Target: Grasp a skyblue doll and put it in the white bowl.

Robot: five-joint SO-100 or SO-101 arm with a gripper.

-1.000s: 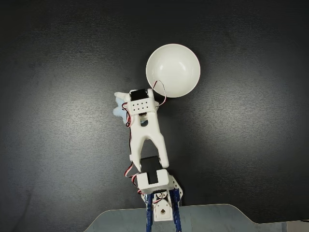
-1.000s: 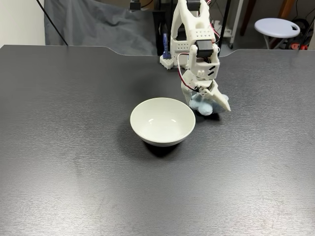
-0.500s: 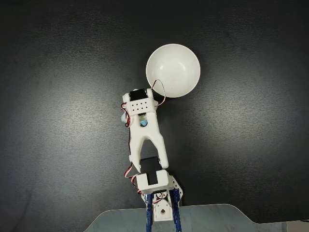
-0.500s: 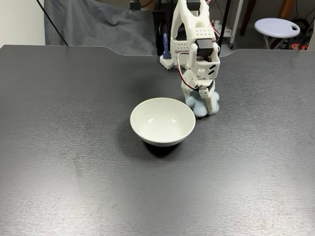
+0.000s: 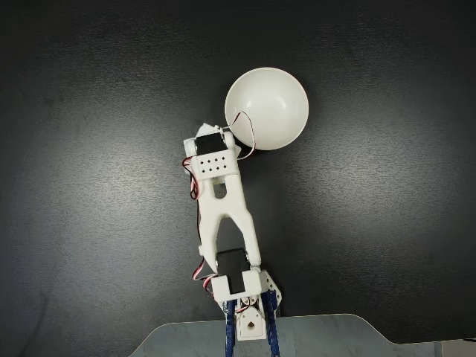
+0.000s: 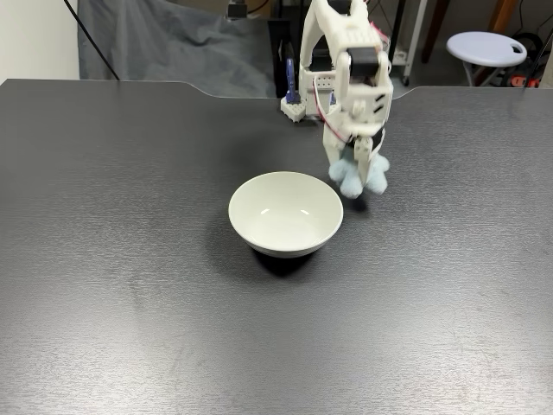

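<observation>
On the dark grey matte table (image 6: 130, 285), the round glossy white bowl (image 6: 285, 212) sits left of the arm in the angled fixed view. Just right of its rim, the white two-finger gripper (image 6: 356, 171) pinches the small fluffy light-blue plush doll (image 6: 354, 179), lifted clear of the tabletop.

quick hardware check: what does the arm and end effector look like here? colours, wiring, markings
White printed arm with black servo blocks at the joints and thin red, black and white wires looping beside them. A flat wrist plate carries a grid of small holes. The base has blue struts. The white end effector has tapered fingers. No legible markings.
</observation>
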